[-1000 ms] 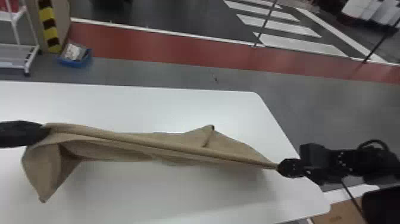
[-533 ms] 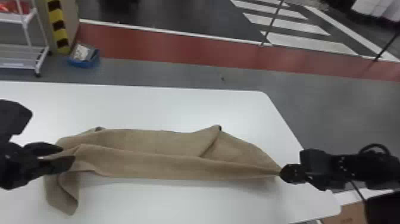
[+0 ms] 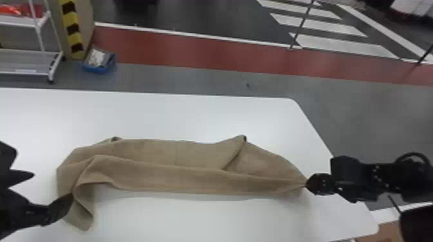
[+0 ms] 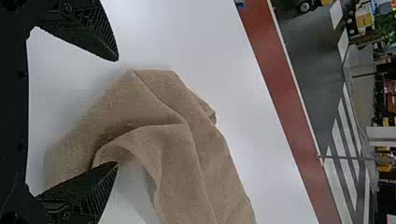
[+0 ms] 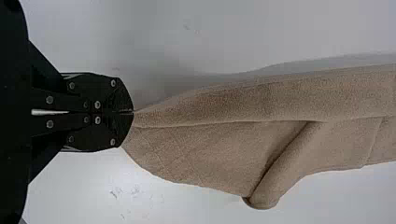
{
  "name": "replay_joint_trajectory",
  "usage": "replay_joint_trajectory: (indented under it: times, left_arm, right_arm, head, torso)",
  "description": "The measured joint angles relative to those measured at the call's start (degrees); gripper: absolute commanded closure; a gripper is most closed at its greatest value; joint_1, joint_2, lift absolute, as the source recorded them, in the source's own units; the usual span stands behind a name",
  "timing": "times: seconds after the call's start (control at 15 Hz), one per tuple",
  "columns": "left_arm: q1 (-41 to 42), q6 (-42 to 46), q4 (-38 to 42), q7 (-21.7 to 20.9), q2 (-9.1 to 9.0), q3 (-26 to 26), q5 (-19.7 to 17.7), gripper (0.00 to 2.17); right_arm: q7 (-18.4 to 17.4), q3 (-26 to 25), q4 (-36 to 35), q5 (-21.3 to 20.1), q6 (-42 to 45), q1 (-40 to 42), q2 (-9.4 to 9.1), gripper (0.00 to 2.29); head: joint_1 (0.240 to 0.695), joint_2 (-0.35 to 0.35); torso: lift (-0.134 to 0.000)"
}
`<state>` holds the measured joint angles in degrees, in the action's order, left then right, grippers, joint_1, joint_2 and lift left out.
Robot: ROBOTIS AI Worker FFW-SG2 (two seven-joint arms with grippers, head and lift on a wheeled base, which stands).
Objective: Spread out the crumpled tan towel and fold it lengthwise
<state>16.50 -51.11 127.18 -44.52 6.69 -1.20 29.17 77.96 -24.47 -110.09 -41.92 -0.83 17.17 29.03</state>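
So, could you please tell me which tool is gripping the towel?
The right tool: its fingertips are shut on one end of the towel, whereas the left tool stands open.

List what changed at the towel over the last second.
The left gripper opened, let go of the tan towel and drew back toward the robot; the towel's left end went slack. The right gripper still pinches the right end, about where it was.

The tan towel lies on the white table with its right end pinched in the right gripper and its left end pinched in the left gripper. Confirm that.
Not quite: the left gripper stands open, its fingers spread apart, as the left wrist view shows. The right gripper does pinch the towel.
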Motion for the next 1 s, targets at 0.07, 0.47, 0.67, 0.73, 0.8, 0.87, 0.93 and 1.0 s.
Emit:
replay_joint_trajectory:
  times: [0.07,0.47,0.67,0.73,0.8,0.87,0.93,1.0]
  left_arm:
    - [1.5,0.0,0.3,1.8,-0.22,0.1,-0.2,0.08]
    - [7.8,0.3,2.2,6.5,-0.80,-0.2,-4.6,0.09]
    - [10.4,0.4,5.3,7.7,-0.96,0.2,-6.6,0.09]
    - [11.6,0.4,6.4,9.4,-0.97,1.0,-7.1,0.09]
    - [12.5,0.5,7.2,11.0,-0.98,2.1,-7.3,0.09]
    - [13.2,0.5,7.8,12.8,-0.98,3.6,-7.4,0.09]
    - [13.6,0.5,8.0,14.6,-0.96,5.2,-7.4,0.11]
    - [13.7,0.6,8.0,16.4,-0.85,6.9,-7.4,0.11]
  right_arm:
    - [0.0,0.3,0.7,-0.4,0.3,-0.1,-0.06,2.20]
    - [0.0,2.8,7.1,-4.3,2.0,-1.1,-0.12,2.20]
    - [0.0,2.9,9.4,-4.4,2.6,-2.1,-0.12,2.20]
    - [0.0,2.9,9.5,-4.4,2.6,-2.1,-0.14,2.20]
    - [0.0,2.9,9.6,-4.4,2.6,-2.1,-0.23,2.20]
    - [0.0,2.9,9.5,-4.4,2.5,-2.0,-0.38,2.20]
    - [0.0,2.9,9.3,-4.5,2.3,-1.8,-0.52,2.20]
    - [0.0,2.8,8.9,-4.4,1.9,-1.4,-0.67,2.20]
  head:
    - [0.695,-0.279]
    - [0.695,-0.316]
    - [0.695,-0.347]
    - [0.695,-0.350]
    - [0.695,-0.350]
    - [0.695,-0.350]
    - [0.695,-0.350]
    - [0.695,-0.350]
  torso:
    - [-0.120]
    - [-0.120]
    - [-0.120]
    - [-0.120]
    - [-0.120]
    - [-0.120]
    - [-0.120]
    - [-0.120]
